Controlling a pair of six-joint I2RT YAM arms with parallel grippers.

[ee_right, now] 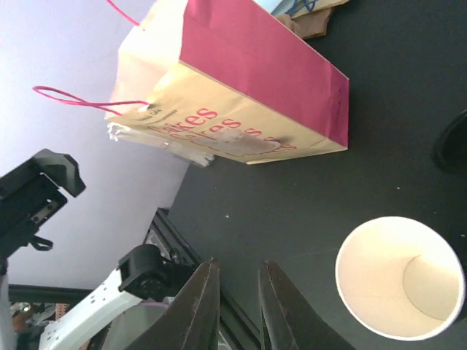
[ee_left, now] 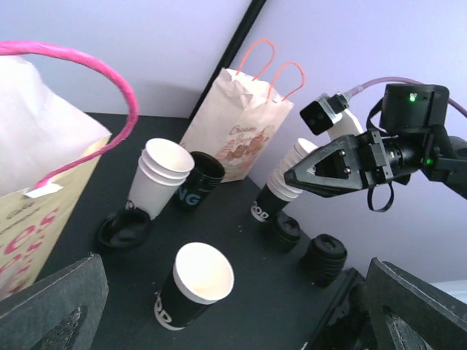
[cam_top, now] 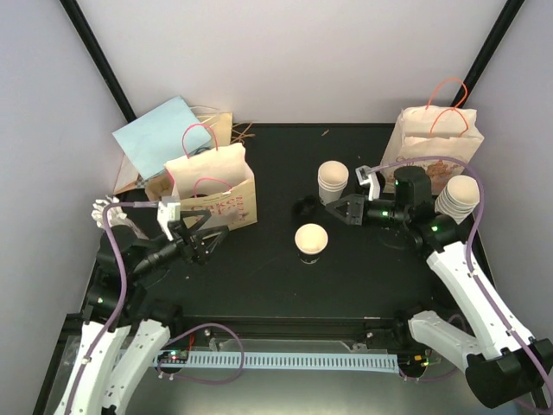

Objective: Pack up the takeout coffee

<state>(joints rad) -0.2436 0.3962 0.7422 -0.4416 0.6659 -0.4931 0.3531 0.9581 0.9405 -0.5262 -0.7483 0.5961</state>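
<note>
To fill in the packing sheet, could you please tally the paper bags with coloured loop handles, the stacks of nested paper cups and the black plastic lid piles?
Paper bags with coloured loop handles: 2
Stacks of nested paper cups: 2
Black plastic lid piles: 3
Total: 7

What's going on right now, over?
Left gripper open, empty, beside the pink-handled bag. Right gripper nearly closed, holding nothing. Lone cup upright mid-table, no lid, not yet packed. Path to it looks clear.
</note>
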